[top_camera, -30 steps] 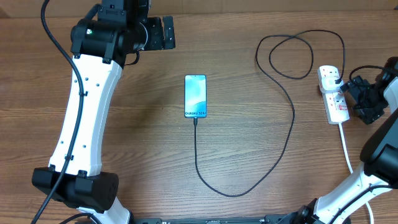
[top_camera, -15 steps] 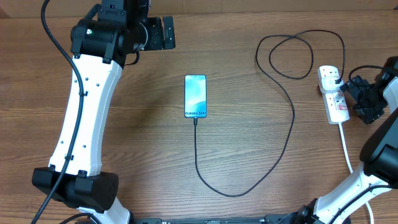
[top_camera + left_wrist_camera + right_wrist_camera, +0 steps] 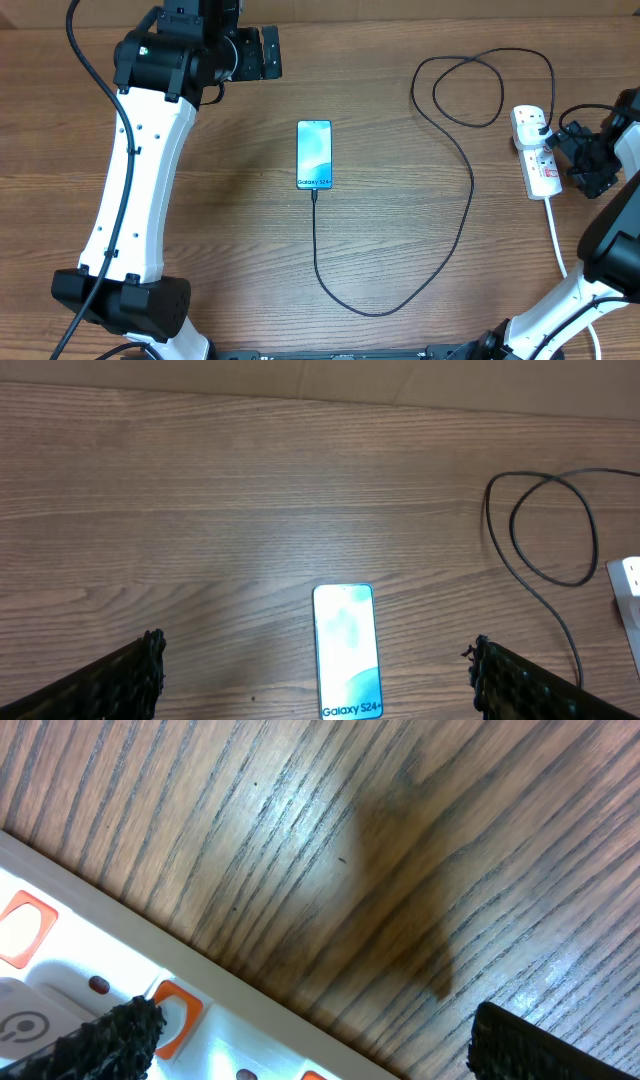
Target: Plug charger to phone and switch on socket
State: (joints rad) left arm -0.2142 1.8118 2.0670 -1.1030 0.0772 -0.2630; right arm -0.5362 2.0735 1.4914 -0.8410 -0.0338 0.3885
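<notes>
So basically nothing has moved over the last second. Both arms sit where they were, maybe a hair of drift on the right one. The slim rectangular phone with the pale blue screen [image 3: 314,154] lies flat mid-table. The long thin black charger cable [image 3: 315,240] looks already seated in its 6 o'clock end. From there it sweeps out toward 5 o'clock, then up and round a loop at 1 o'clock to its white plug [image 3: 541,125] in the white elongated power strip [image 3: 543,178] out at 3 o'clock. My read: plugging is done and only the switch is left. The stillness suggests the right arm is lining up on it.

The right pincer [image 3: 572,160] sits just at the strip's 3 o'clock side. Its wrist view shows the jaws spread wide with nothing between them. One finger [image 3: 120,1035] is over the strip's edge beside an orange-red switch [image 3: 185,1005]; touching or not, can't tell. The left pincer [image 3: 261,53] is parked at 11 o'clock, well apart from the phone, also wide open and empty.
</notes>
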